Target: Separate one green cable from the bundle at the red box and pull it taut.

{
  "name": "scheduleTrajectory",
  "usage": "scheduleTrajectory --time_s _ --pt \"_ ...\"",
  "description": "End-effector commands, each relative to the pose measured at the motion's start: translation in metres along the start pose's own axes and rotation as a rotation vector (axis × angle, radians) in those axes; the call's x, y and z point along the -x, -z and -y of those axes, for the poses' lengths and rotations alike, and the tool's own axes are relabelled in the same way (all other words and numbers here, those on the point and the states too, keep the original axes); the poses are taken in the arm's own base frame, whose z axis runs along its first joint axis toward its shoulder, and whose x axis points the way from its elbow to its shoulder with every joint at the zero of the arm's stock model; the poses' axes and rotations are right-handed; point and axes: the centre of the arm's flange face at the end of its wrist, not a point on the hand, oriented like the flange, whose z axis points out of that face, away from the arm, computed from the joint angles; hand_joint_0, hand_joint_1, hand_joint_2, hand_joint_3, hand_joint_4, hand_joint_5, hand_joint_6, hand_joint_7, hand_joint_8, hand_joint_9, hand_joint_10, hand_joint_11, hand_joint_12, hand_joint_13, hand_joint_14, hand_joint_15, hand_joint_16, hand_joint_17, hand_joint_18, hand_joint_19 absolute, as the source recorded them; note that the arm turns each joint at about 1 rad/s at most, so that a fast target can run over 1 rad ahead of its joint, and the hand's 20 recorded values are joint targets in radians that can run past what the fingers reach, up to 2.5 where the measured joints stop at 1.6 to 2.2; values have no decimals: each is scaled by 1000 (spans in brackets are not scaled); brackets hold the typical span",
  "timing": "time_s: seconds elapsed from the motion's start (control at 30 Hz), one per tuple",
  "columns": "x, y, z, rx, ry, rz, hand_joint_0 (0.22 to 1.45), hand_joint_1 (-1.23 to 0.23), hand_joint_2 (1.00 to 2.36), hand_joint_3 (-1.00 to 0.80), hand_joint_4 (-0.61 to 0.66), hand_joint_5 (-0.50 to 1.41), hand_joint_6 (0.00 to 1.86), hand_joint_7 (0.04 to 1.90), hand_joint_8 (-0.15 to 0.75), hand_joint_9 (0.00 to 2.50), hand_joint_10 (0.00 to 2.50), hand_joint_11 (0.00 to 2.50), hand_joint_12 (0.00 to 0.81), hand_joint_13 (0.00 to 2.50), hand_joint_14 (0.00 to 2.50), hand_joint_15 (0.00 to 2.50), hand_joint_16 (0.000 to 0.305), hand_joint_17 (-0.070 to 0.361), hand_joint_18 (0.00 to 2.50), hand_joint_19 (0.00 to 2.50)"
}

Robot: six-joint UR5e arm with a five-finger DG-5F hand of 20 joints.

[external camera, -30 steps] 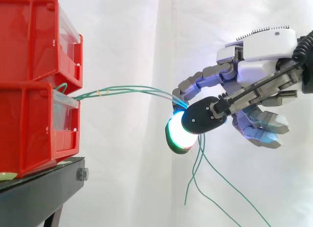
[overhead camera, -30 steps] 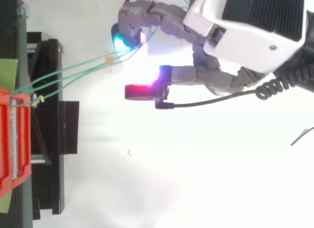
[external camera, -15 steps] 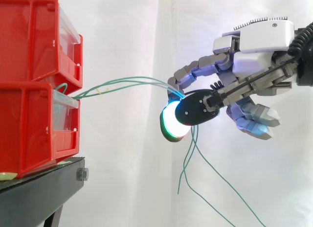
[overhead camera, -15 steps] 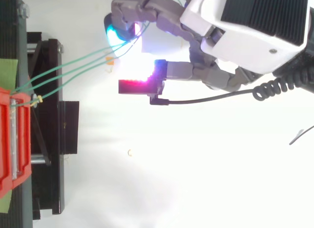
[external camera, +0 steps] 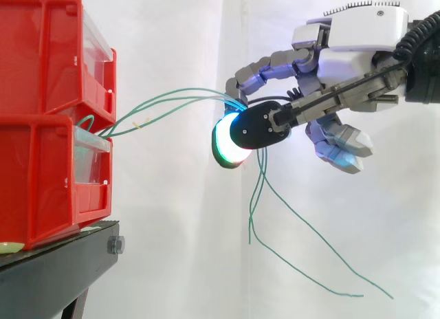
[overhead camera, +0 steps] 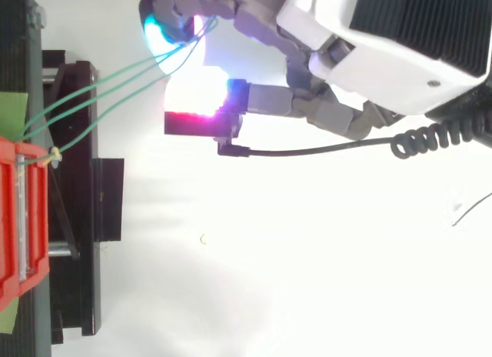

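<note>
Hand [external camera: 350, 51] at upper right in the side view, reaching left toward the red box [external camera: 48, 71]. Closed on the green cables [external camera: 192, 91]: fingers curled, several strands pinched at a thick fingertip pad [external camera: 225, 141] glowing white, cyan and green. Cannot tell whether a single strand is parted from the rest inside the pinch. Another fingertip [overhead camera: 192, 122], glowing magenta, extended apart from the strands in the top view. Other fingers folded under the palm, holding nothing.

From the pinch leftward: cables rising in a shallow arch, then dropping to the front of the lower bin [external camera: 48, 181] of the box. Slack, not taut. Spread apart near the box in the top view, converging at the hand. Below the pinch: loose ends hanging down and trailing off to the right, touching nothing.

Box made of two stacked bins, set on a black stand [external camera: 55, 271]. Small yellow tie [overhead camera: 55, 152] at the box front, where the cables emerge. White curtain [external camera: 172, 250] behind.
</note>
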Motion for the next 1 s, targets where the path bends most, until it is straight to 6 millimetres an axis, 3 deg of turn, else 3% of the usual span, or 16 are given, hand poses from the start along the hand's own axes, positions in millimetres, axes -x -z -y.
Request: scheduleTrajectory --time_s 0.0,0.97 --pt "1 -1 -1 4 18 11 724 -751 1017 -175 -103 150 502 1286 250 2163 24 625 424 1806 24 814 61 137 1589 795" --pt "2 -3 -4 18 295 31 723 -745 1017 -181 -103 149 502 1282 257 2161 22 630 418 1811 24 820 60 135 1586 804"
